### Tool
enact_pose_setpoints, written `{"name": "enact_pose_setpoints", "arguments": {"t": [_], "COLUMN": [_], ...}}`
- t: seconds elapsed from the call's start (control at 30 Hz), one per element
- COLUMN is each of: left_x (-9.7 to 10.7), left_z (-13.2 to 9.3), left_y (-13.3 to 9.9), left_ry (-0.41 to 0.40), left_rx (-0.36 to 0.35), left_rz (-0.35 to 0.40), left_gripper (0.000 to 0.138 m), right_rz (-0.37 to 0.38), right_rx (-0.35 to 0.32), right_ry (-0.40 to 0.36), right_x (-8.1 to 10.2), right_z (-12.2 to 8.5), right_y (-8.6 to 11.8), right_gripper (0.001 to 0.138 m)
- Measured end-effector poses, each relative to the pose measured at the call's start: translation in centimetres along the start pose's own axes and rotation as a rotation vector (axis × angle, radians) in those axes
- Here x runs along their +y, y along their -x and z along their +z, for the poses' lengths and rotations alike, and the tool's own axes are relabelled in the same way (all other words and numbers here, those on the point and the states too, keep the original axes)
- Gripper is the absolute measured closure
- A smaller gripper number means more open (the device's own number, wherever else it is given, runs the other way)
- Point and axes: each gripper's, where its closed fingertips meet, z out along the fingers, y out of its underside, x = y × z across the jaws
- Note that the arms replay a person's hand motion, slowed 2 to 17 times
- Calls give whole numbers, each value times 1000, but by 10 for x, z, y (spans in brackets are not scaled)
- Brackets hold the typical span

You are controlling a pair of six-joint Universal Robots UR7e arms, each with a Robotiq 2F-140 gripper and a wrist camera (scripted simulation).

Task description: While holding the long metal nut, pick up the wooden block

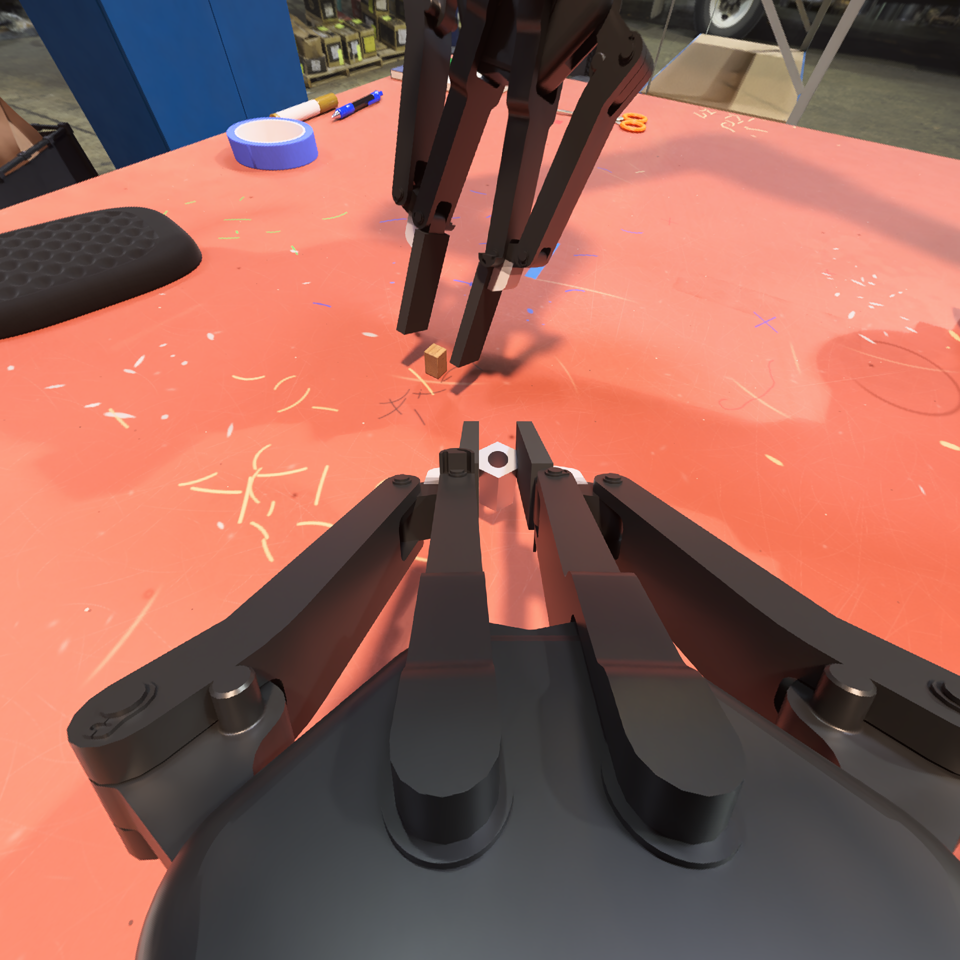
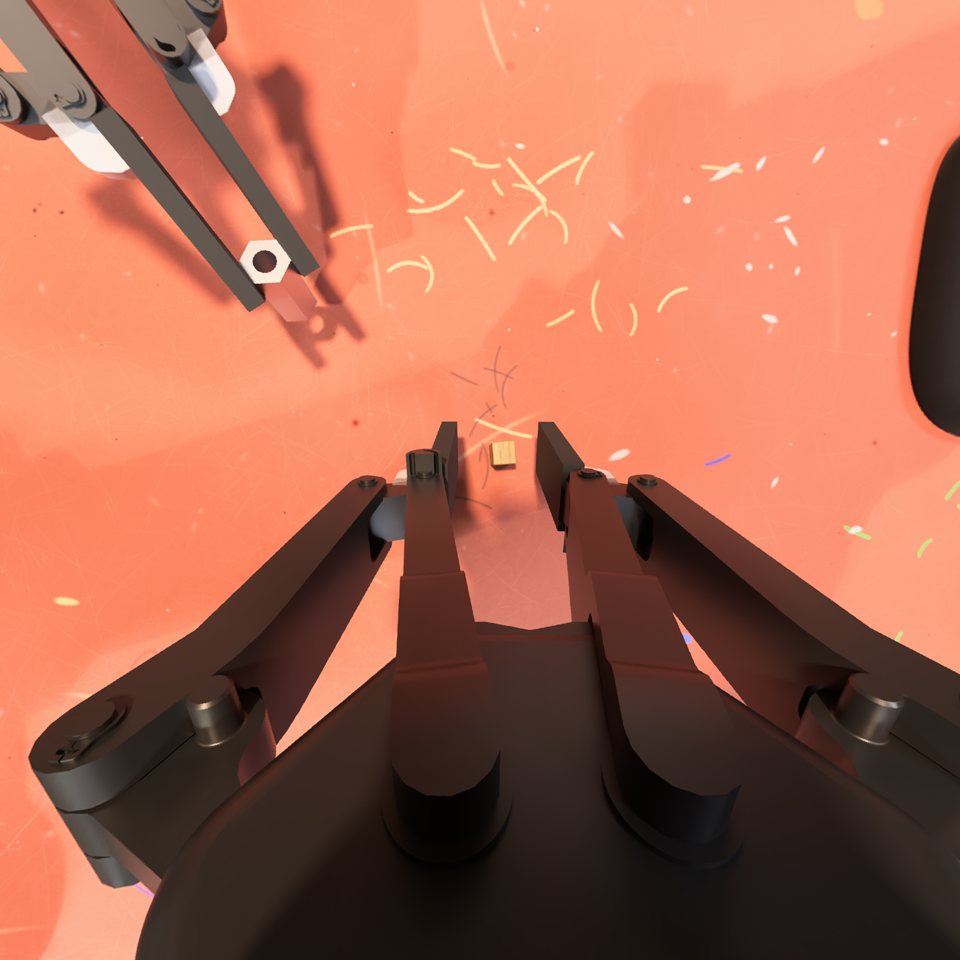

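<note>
My left gripper point(image 1: 497, 436) is shut on the long metal nut point(image 1: 497, 460), a silver hexagonal piece with a round bore, held above the red table. It also shows in the right wrist view, the nut point(image 2: 265, 262) between the left gripper's fingers point(image 2: 283, 288). The wooden block point(image 1: 435, 359) is a small tan cuboid standing upright on the table. My right gripper point(image 1: 439, 345) hangs over it, open, one finger on each side. In the right wrist view the block point(image 2: 503, 454) lies between my right gripper's point(image 2: 497, 434) open fingers, touching neither.
A black honeycomb-textured pad point(image 1: 78, 262) lies at the left, its edge showing in the right wrist view point(image 2: 940, 291). A blue tape roll point(image 1: 271, 141), a marker point(image 1: 306, 108), a blue pen point(image 1: 358, 104) and orange scissors point(image 1: 634, 123) sit at the far table edge. A cardboard box point(image 1: 727, 72) stands beyond.
</note>
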Motion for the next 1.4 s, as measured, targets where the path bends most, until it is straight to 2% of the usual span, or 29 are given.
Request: {"name": "enact_pose_setpoints", "arguments": {"t": [0.13, 0.37, 0.6, 1.03, 1.4], "left_x": [1, 3, 4, 6, 9], "left_z": [-1, -2, -4, -5, -5], "left_y": [0, 1, 1, 2, 1], "left_ry": [3, 8, 13, 18, 26], "left_rx": [-5, -20, -34, -44, -41], "left_rz": [5, 18, 32, 38, 33], "left_gripper": [119, 119, 119, 119, 119], "right_rz": [-5, -38, -80, -177, -201], "right_rx": [0, 37, 50, 170, 189], "right_ry": [30, 99, 94, 110, 57], "right_x": [2, 9, 3, 2, -2], "right_z": [8, 15, 13, -8, -44], "right_y": [-1, -7, -5, -12, -6], "right_gripper": [101, 107, 126, 126, 126]}}
